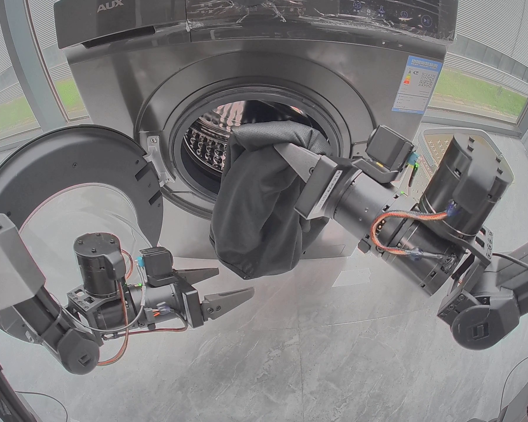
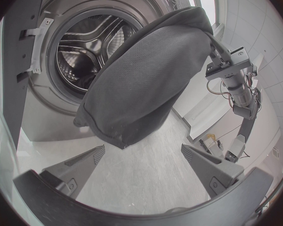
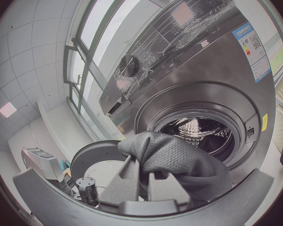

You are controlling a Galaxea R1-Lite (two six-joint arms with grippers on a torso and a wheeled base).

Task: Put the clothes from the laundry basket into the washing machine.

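Door swung wide on the left, and low in front of it the left end effector hangs above the floor, fingers apart. Centre: a dark garment dangles across the washing machine's drum mouth, with the right end effector clamped on its top. Laundry basket sits behind the right arm. Grey marbled floor, windows behind.
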